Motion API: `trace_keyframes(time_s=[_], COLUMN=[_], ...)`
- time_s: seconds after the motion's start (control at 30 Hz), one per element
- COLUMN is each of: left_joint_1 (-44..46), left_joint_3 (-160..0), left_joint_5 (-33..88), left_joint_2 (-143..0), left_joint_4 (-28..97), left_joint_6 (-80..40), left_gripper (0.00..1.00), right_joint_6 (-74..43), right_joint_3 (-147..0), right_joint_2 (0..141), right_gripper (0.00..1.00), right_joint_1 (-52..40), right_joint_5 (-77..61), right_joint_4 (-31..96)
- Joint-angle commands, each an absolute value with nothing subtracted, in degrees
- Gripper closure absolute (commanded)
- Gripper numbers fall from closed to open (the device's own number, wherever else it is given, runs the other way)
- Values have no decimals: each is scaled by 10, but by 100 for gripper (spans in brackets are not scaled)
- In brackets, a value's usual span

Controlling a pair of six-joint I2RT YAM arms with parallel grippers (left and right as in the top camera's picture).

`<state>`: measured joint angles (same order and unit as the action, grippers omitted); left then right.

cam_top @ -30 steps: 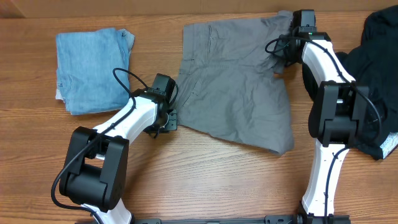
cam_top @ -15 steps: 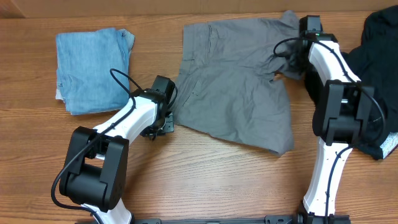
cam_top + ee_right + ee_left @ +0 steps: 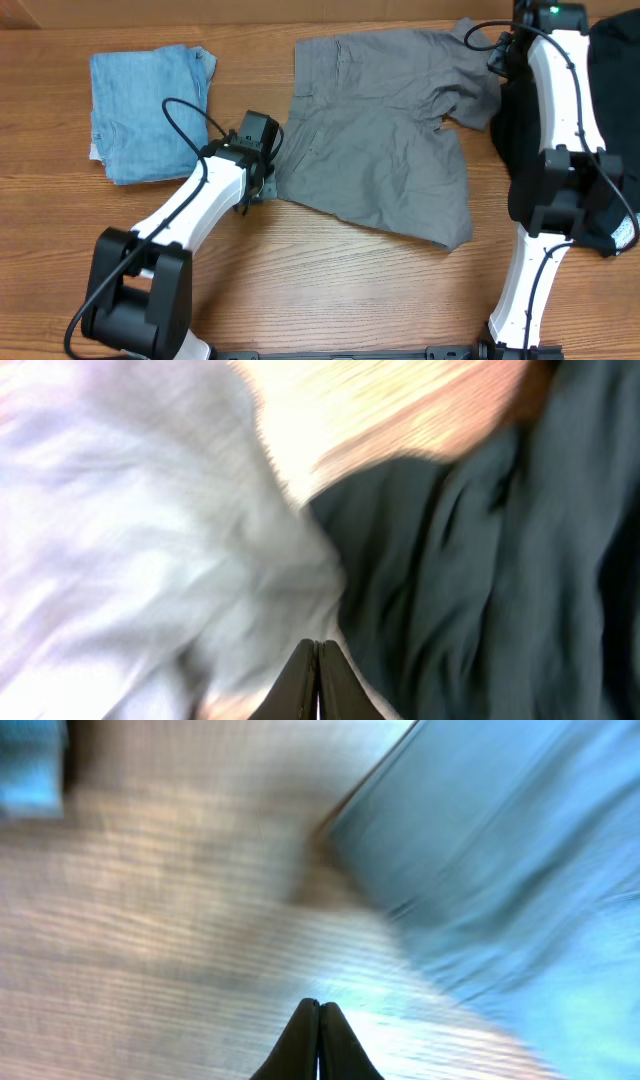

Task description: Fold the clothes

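Grey shorts lie spread out in the middle of the table, rumpled at the right edge. My left gripper is shut and empty just off the shorts' lower-left corner. In the blurred left wrist view its tips are over bare wood, with the shorts to the upper right. My right gripper is shut and raised at the shorts' top-right corner. In the right wrist view its tips sit over the line between the shorts and a dark garment.
Folded blue jeans lie at the back left and show in the left wrist view's corner. A dark garment pile lies along the right edge. Bare wood table runs along the front.
My right arm has lifted and swung right, still at the shorts' top-right corner, whose flap now lies farther right. My left gripper has risen and shifted slightly back from the shorts' lower-left corner.
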<state>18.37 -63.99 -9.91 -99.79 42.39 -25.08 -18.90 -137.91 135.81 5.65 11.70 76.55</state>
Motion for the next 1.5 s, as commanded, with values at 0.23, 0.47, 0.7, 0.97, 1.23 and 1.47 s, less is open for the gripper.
trace_keyframes(time_s=[0.23,0.47,0.7,0.97,1.23,1.47], left_joint_1=[243,244,244,243,243,244], left_joint_3=[-653,-653,-653,-653,-639,-593], left_joint_5=[-97,-76,-46,-90,-96,-96], left_joint_2=[-991,-1067,-1145,-1204,-1203,-1202], left_joint_4=[273,189,169,279,469,488], left_joint_6=[-108,-38,-17,-110,-294,-331], left_gripper=[96,96,96,96,96,96], right_joint_6=[-145,-145,-134,-173,-280,-284], right_joint_3=[-1402,-1335,-974,-752,-627,-570], right_joint_2=[1197,1082,846,718,718,719], right_gripper=[96,96,96,96,96,96], right_joint_1=[60,55,29,29,29,29], right_joint_5=[-102,-97,-76,-76,-43,-43], right_joint_4=[940,956,817,754,682,656])
